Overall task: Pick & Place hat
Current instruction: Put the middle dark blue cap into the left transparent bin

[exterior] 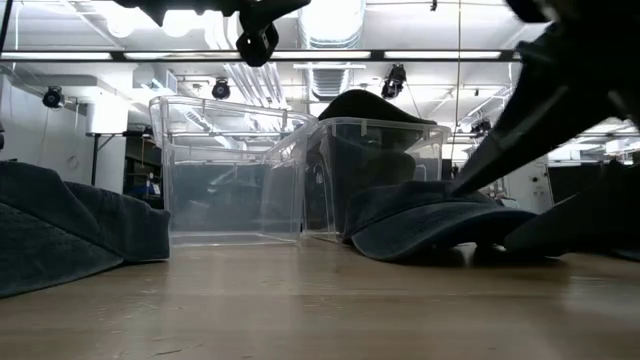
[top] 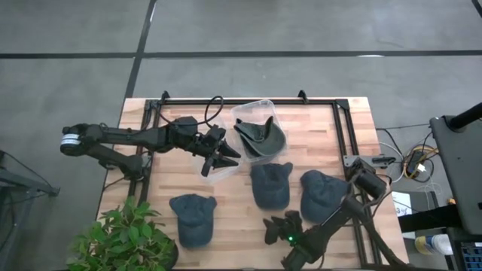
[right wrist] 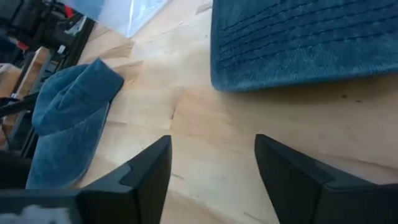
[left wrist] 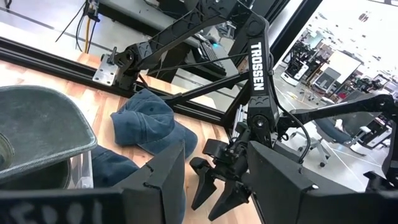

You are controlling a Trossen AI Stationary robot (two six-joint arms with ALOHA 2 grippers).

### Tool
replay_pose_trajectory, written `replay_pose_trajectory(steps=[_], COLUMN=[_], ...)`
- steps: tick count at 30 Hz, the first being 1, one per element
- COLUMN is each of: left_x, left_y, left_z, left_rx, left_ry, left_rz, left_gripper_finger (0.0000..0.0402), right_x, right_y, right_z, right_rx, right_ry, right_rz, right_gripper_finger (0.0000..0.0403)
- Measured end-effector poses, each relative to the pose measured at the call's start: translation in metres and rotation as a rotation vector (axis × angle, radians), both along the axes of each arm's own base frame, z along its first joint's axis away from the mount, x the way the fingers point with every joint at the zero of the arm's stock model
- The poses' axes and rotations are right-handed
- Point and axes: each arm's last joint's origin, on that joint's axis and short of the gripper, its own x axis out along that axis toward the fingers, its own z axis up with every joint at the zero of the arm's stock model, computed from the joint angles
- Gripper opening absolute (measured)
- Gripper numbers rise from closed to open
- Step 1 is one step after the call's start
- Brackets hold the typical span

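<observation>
Right pincer [top: 280, 229] spread, empty, low over bare surface [top: 233, 207], middle hat [top: 271, 184] just beyond fingertips, left pincer [top: 222, 159] spread, beside clear bin [top: 256, 124]

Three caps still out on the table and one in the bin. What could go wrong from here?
1. The right hand is open and empty over bare wood near the middle cap; closing there would probably catch nothing.
2. The cap in the bin drapes over the rim, so adding another might push it out.
3. The left hand hovers beside the bin; both arms reaching there risk a clash.
</observation>
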Motion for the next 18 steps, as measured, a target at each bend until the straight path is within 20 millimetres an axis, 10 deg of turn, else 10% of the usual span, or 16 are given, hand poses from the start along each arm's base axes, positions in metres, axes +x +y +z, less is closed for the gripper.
replay_pose_trajectory(steps=[18], left_x=[0.0], left_y=[-0.001], left_z=[0.0], left_rx=[-0.007], left_ry=[0.001], left_rz=[-0.001], left_gripper_finger=[0.0168], right_x=[0.005], right_y=[-0.027], right_z=[0.002], right_rx=[-0.135], right_ry=[0.049], right_rz=[-0.063], right_gripper_finger=[0.0206])
